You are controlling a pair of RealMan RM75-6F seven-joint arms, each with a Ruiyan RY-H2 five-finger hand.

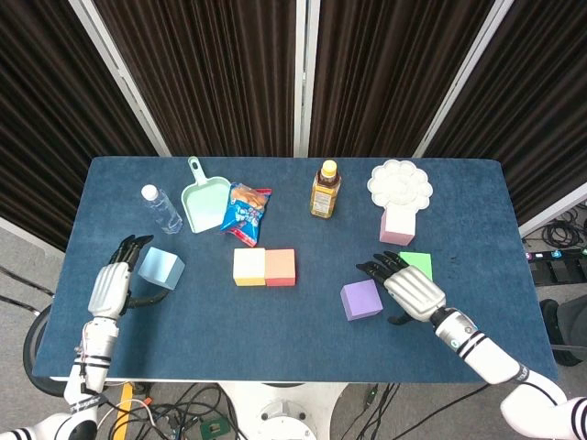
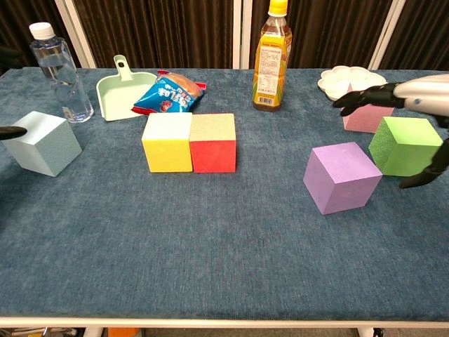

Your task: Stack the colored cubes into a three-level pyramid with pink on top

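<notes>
A yellow cube (image 1: pixel 249 267) (image 2: pixel 168 142) and a red cube (image 1: pixel 281 267) (image 2: pixel 213 142) sit side by side, touching, mid-table. The purple cube (image 1: pixel 361 300) (image 2: pixel 342 177) lies to their right, the green cube (image 1: pixel 417 265) (image 2: pixel 407 145) beyond it and the pink cube (image 1: pixel 397 225) (image 2: pixel 362 114) further back. A light blue cube (image 1: pixel 160 268) (image 2: pixel 41 142) rests at the left. My right hand (image 1: pixel 411 289) (image 2: pixel 403 98) hovers open over the green cube, fingers spread toward the purple one. My left hand (image 1: pixel 112 286) is open just left of the light blue cube; only a fingertip shows in the chest view.
Along the back stand a water bottle (image 1: pixel 161 209), a mint dustpan (image 1: pixel 205 202), a snack bag (image 1: pixel 248 208), an orange drink bottle (image 1: pixel 326 190) and a white palette (image 1: pixel 400 184). The table's front edge (image 2: pixel 224 319) is near.
</notes>
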